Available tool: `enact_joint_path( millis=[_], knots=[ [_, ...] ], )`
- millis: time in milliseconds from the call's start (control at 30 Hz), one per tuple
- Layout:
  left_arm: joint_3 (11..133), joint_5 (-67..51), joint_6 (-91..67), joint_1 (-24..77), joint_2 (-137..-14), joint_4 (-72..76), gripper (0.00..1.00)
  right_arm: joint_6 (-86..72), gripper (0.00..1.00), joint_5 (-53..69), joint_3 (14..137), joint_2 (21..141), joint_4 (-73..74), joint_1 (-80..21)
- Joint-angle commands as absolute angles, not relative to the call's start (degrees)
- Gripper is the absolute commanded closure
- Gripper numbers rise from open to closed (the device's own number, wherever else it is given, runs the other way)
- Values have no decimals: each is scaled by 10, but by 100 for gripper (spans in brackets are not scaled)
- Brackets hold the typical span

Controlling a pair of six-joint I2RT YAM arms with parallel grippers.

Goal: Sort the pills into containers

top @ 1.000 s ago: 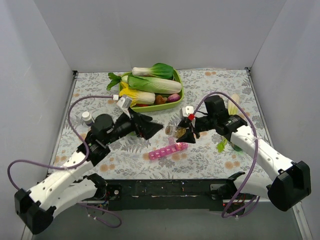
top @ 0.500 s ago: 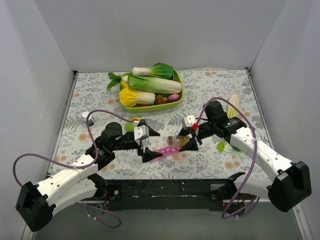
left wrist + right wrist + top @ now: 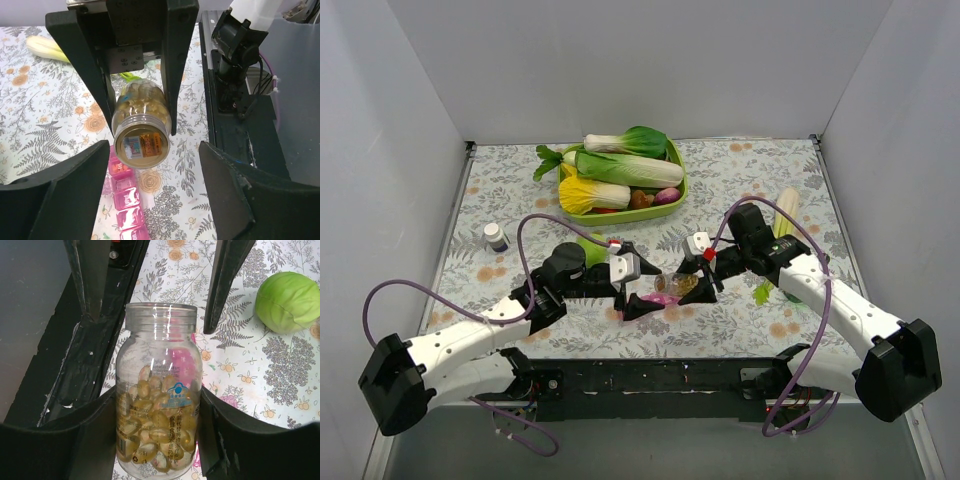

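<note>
My right gripper is shut on a clear, uncapped pill bottle of yellowish capsules, held about level well above the pink compartment strip. In the right wrist view the bottle fills the gap between my right gripper's pads, mouth pointing away. My left gripper is open, facing the bottle's mouth, its fingers well above the strip's end. In the left wrist view the bottle hangs over the strip. Small orange pills lie in the compartment under it. My left gripper holds nothing.
A green tray of vegetables stands at the back. A green ball lies behind my left arm. A small white-capped vial stands at the left. A pale leafy vegetable and a leaf lie by my right arm.
My left arm has swung right and forward, down to the bottle's mouth. My right gripper has lowered the bottle over the strip and now holds it there.
</note>
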State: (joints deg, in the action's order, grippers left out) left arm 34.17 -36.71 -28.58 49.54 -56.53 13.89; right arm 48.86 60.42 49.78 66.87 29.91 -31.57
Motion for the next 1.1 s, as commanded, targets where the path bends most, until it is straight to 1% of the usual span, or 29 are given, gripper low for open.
enact_joint_path(
  millis=[0, 100, 133, 167, 200, 233, 300, 367, 400, 467, 533, 600, 633, 767, 867, 967, 1000, 1033, 1067],
  knots=[
    [363, -335, -301, 506, -577, 153, 34, 488, 99, 621, 494, 665, 284, -316],
    [368, -330, -322, 510, -586, 155, 43, 485, 99, 620, 491, 664, 281, -316],
    [370, -323, -329, 510, -589, 156, 51, 484, 99, 618, 490, 664, 280, -316],
    [372, -318, -337, 510, -590, 156, 56, 484, 99, 616, 490, 664, 280, -316],
    [371, -310, -358, 511, -591, 158, 66, 483, 99, 614, 489, 664, 278, -316],
    [372, -301, -375, 510, -591, 160, 85, 482, 99, 609, 488, 664, 277, -316],
    [373, -274, -431, 510, -588, 161, 100, 480, 99, 603, 486, 664, 275, -316],
    [379, -230, -483, 511, -588, 141, 100, 478, 99, 592, 484, 664, 274, -316],
    [391, -218, -537, 510, -589, 126, 100, 477, 99, 587, 483, 664, 273, -316],
    [406, -168, -605, 510, -598, 72, 100, 464, 99, 564, 476, 660, 260, -316],
    [425, -156, -694, 510, -606, 22, 100, 457, 99, 541, 472, 659, 249, -316],
    [431, -145, -763, 510, -609, 4, 100, 443, 99, 527, 468, 658, 239, -316],
    [426, -138, -844, 509, -607, -22, 100, 439, 99, 516, 468, 657, 235, -316],
    [427, -96, -985, 509, -594, -107, 100, 429, 99, 503, 468, 658, 224, -316],
    [436, -52, -1046, 510, -589, -181, 100, 425, 99, 501, 468, 661, 223, -316],
    [436, -33, -1078, 509, -582, -192, 100, 423, 99, 501, 469, 664, 223, -316],
    [438, -37, -1038, 509, -579, -181, 100, 423, 99, 501, 470, 664, 223, -316],
    [438, -46, -1002, 509, -569, -140, 100, 421, 99, 499, 470, 664, 224, -316],
    [429, -93, -958, 509, -560, -111, 93, 423, 99, 500, 470, 664, 224, -316]
  ],
)
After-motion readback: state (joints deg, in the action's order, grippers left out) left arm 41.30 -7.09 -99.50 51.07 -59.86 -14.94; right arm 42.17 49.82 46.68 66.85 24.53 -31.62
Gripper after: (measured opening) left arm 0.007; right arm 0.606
